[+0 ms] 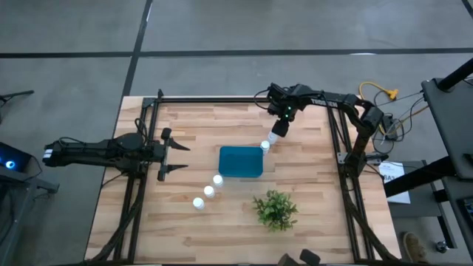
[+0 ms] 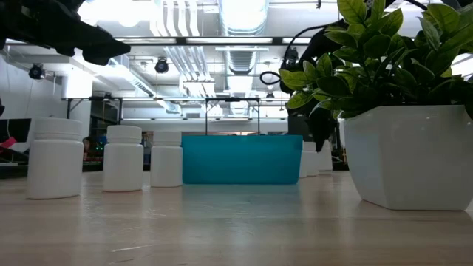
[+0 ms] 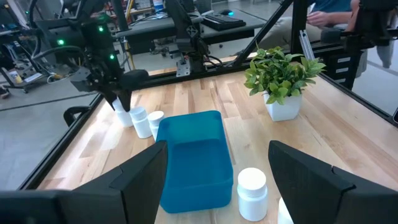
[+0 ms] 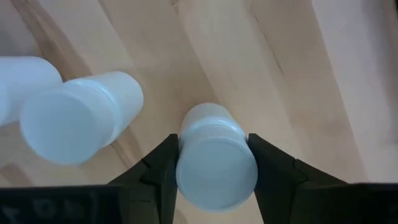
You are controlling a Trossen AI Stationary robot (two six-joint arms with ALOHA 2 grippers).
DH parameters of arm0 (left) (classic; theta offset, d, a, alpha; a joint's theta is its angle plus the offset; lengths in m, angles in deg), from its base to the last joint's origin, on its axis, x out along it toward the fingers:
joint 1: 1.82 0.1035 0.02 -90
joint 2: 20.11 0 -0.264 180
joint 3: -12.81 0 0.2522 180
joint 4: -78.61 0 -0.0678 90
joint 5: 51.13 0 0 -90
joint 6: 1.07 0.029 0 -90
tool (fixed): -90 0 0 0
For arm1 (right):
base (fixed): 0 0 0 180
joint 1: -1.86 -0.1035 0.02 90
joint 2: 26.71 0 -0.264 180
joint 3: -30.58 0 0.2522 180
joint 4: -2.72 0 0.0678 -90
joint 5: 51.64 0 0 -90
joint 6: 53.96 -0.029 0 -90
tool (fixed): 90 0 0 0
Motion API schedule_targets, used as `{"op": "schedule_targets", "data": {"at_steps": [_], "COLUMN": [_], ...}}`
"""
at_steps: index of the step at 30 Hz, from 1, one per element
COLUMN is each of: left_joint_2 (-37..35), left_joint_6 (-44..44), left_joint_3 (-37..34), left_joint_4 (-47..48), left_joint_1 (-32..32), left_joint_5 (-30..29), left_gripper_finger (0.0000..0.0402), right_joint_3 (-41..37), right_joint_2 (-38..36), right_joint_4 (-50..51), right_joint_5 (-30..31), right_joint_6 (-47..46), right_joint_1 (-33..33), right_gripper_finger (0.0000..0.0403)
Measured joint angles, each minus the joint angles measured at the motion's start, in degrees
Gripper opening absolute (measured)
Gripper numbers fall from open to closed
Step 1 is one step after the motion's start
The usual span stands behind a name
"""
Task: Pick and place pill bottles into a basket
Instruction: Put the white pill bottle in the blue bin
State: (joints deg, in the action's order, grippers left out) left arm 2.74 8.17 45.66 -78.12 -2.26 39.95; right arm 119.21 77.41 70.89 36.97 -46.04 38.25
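Note:
The teal basket point(image 1: 241, 161) sits mid-table. Three white pill bottles point(image 1: 209, 191) stand in a slanted row off its near left corner. They also show in the low view point(image 2: 123, 157). Three more stand at its far right corner. Two of these point(image 1: 264, 146) are free, and they show in the right wrist view point(image 4: 81, 118). My right gripper point(image 1: 278, 127) is over the third point(image 4: 216, 165), shut on it. My left gripper point(image 1: 177, 151) is open and empty, left of the basket. My right gripper pinches the bottle's round cap point(image 4: 186, 168) between its two fingers, one on each side of it. The fingers come from above, pointing down. The bottle is upright; in the left wrist view its base point(image 3: 124, 122) seems to be on the table.
A green plant in a white pot point(image 1: 275, 209) stands near the basket's near right corner, and it is large in the low view point(image 2: 406, 155). Dark frame rails point(image 1: 222, 100) run along the table's edges. Cables lie beyond the table's right edge point(image 1: 384, 96).

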Motion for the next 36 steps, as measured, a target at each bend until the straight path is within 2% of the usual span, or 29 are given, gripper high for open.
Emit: {"op": "schedule_targets", "data": {"at_steps": [13, 28, 36], "left_joint_2": [0.0, 0.0, -0.09], "left_joint_6": [-0.01, -0.01, -0.01], "left_joint_3": [0.0, 0.0, 0.0], "left_joint_4": [0.01, -0.01, -0.03], "left_joint_1": [0.01, 0.0, 0.02], "left_joint_5": [0.0, 0.0, 0.0], "left_gripper_finger": [0.0261, 0.0261, 0.0261], "right_joint_3": [11.94, 24.7, 26.38], "right_joint_2": [-0.32, -0.63, -0.63], "right_joint_4": [9.81, 14.09, 14.84], "right_joint_5": [0.02, 0.05, 0.0], "right_joint_6": [1.54, 2.4, 1.07], "right_joint_1": [-1.63, -11.12, -16.65], "right_gripper_finger": [0.0144, 0.0144, 0.0144]}}
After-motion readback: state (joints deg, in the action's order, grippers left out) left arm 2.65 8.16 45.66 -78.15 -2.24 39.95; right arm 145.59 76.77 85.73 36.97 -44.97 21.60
